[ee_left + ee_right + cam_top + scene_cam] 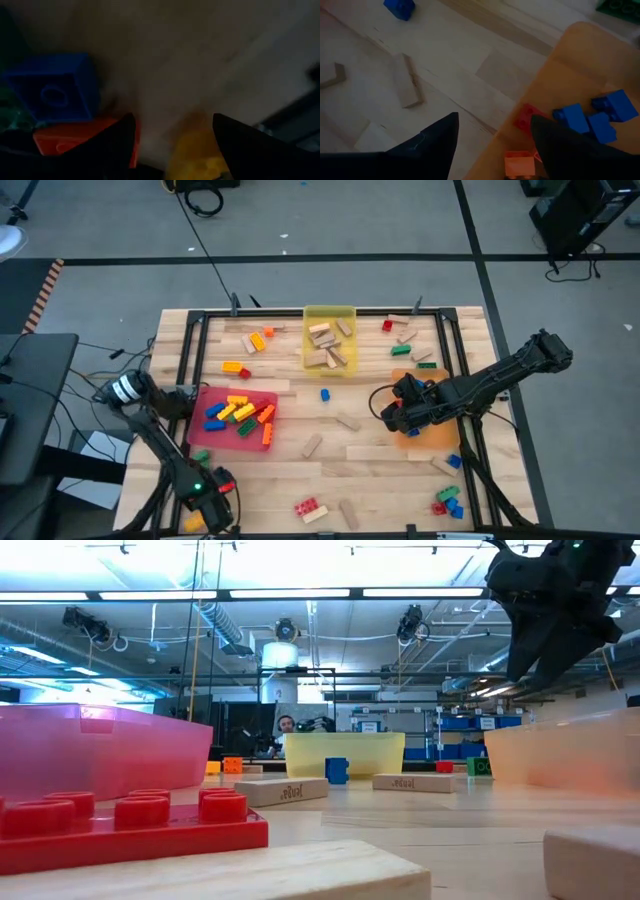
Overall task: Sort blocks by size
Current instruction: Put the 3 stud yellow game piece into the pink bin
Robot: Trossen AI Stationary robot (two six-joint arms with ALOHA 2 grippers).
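Pale wooden slatted table (330, 470) from overhead, three flat trays on it. Translucent yellow tray (329, 314) at the far edge holds about seven plain tan wooden blocks (328, 352). Red tray (262, 402) on the left carries roughly ten studded bricks (238, 415), yellow, blue, red, green mixed. Orange tray (440, 436) on the right lies mostly under the right gripper (392, 416). Loose pieces: one small blue brick (325, 394) mid-table, three wooden blocks near centre, a red brick and wooden block at the near edge, a blue-green cluster near right. Left gripper (200, 515) sits at the near left corner.

Table height: a red studded plate (130, 825) close up, right arm hanging above the orange tray's wall.

Left wrist: dark fingers (240, 142) spread moderately, gripping nothing; one blue cube brick (52, 90), one orange brick (75, 140) and one yellow brick (195, 155) lie just beyond the tips.

Right wrist: fingers (435, 137) parted, empty, over the tray's edge. Inside the tray, three blue bricks (592, 117), one red brick (526, 117), one orange brick (519, 164) lie between and beside the tips.
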